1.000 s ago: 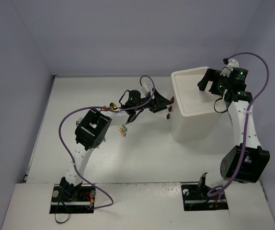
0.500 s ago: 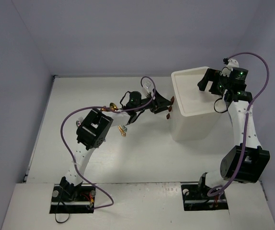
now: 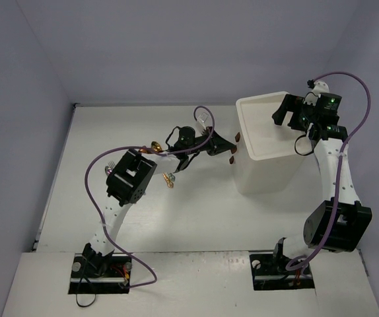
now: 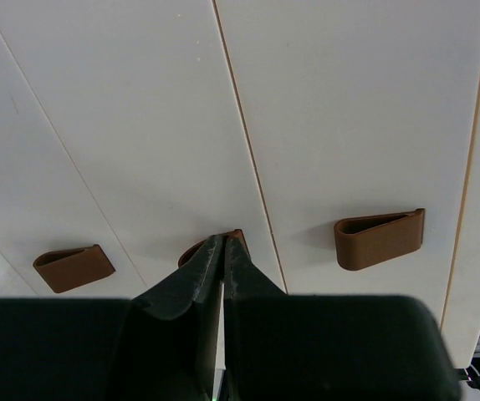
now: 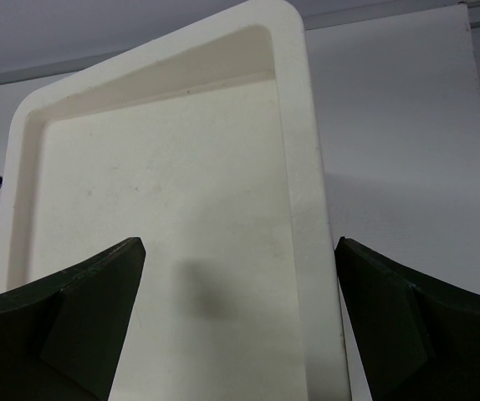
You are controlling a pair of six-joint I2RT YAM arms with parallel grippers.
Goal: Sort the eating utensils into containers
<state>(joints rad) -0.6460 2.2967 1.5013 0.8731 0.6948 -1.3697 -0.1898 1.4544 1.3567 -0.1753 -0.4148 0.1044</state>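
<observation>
The containers are the drawers of a tall white drawer unit at the right, all closed, with three brown handles on its left face. My left gripper is shut, its tips right at the middle handle; whether they pinch it I cannot tell. Two other handles flank it. My right gripper hangs open over the unit's recessed top, holding nothing. The eating utensils lie on the table under the left arm: a gold spoon, a gold and teal piece, a silver fork.
The white table is closed in by grey walls at the back and sides. The left arm's purple cable loops over the utensils. The drawer fronts fill the left wrist view.
My left gripper has shut at the middle handle after standing open. The left arm edged slightly toward the drawer unit. The right arm has not moved.
</observation>
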